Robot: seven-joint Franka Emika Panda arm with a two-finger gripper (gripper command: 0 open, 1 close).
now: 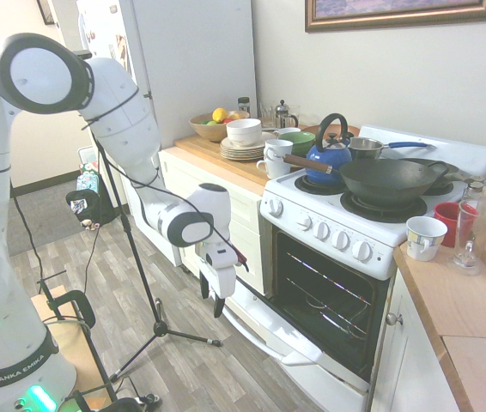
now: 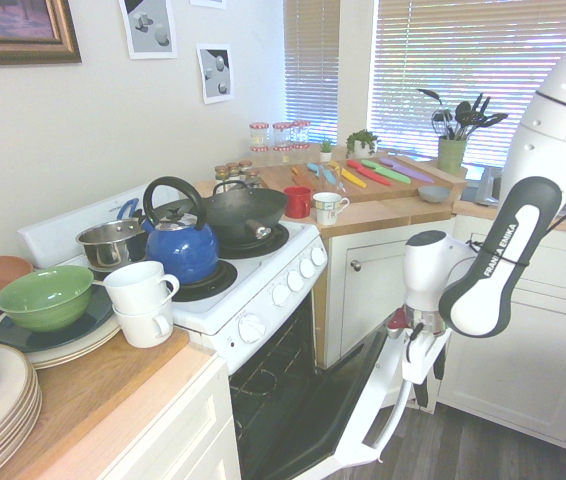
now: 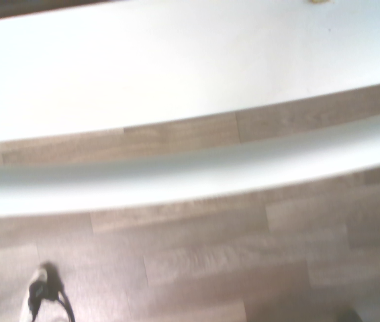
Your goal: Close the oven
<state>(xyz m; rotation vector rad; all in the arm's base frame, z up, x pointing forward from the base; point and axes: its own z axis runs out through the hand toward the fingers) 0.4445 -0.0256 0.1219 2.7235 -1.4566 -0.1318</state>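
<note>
The white oven (image 1: pixel 346 236) stands with its dark cavity (image 1: pixel 329 292) and wire racks showing. Its drop-down door (image 1: pixel 299 356) hangs open and slopes down toward the floor. The long white handle (image 1: pixel 252 330) runs along the door's outer edge. My gripper (image 1: pixel 213 299) points down just beside the handle's end, at the door's outer edge, open and holding nothing. From the other side, my gripper (image 2: pixel 421 385) sits right at the handle (image 2: pixel 395 420) of the door (image 2: pixel 348 425). The wrist view shows the door face (image 3: pixel 176 67) and the handle (image 3: pixel 176 181) above wood floor.
On the stove sit a blue kettle (image 1: pixel 329 154), a black wok (image 1: pixel 389 180) and a steel pot (image 1: pixel 365 148). Plates, cups and bowls (image 1: pixel 256 142) fill the wooden counter beside it. White cabinets (image 2: pixel 523 340) stand behind my arm. A tripod (image 1: pixel 161 326) stands on the floor.
</note>
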